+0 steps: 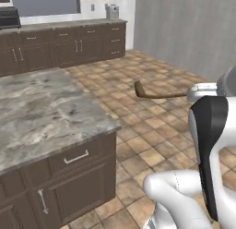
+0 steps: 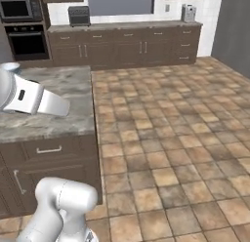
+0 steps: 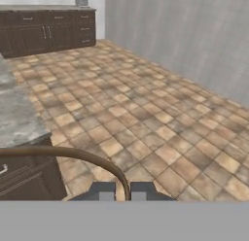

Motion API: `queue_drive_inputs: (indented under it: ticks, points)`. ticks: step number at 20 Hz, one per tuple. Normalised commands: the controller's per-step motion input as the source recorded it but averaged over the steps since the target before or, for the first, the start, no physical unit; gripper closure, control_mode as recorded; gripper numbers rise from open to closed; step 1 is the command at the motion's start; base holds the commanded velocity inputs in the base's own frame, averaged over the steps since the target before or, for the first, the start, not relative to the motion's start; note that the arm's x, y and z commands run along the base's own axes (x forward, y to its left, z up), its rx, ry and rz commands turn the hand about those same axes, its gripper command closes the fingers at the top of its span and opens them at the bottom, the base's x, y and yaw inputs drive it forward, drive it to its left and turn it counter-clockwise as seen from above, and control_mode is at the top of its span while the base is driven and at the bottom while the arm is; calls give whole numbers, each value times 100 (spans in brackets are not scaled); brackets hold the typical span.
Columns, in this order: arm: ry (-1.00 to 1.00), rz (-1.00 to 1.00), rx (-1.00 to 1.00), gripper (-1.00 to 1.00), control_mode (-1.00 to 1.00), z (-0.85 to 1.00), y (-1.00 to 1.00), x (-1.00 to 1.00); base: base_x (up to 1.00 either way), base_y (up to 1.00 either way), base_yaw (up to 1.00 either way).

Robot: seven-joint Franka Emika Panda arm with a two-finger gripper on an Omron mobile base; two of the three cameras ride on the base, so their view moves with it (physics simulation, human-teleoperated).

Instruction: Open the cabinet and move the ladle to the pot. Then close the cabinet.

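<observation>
Left base view: the ladle [image 1: 154, 93] hangs in the air over the tiled floor [image 1: 152, 145], handle level and running back toward the white arm at the right edge, scoop end pointing left; the marble-topped island desk [image 1: 41, 112] lies to its left, apart from it. No pot is visible on the desk here. Right base view: part of the white arm [image 2: 34, 100] reaches over the island desk [image 2: 73, 90]; dark base cabinets [image 2: 122, 46] and an oven [image 2: 27, 36] line the far wall. Hand view: the hand [image 3: 122, 191] is clamped on the ladle [image 3: 73, 155], whose thin handle curves away left between the closed fingertips [image 3: 101, 190]. Judgement: ladle is fetched and in transit; placing it in the pot and closing the cabinet remain.
</observation>
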Motion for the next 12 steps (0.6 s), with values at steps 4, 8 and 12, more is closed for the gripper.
queue_drive_inputs:
  ticks: [4,8,12]
  points:
    - [0,0,0,100,100,0,0,0,66,-100,28]
    - [0,0,0,100,100,0,0,0,69,-100,28]
    - [0,0,0,100,100,0,0,0,92,-100,25]
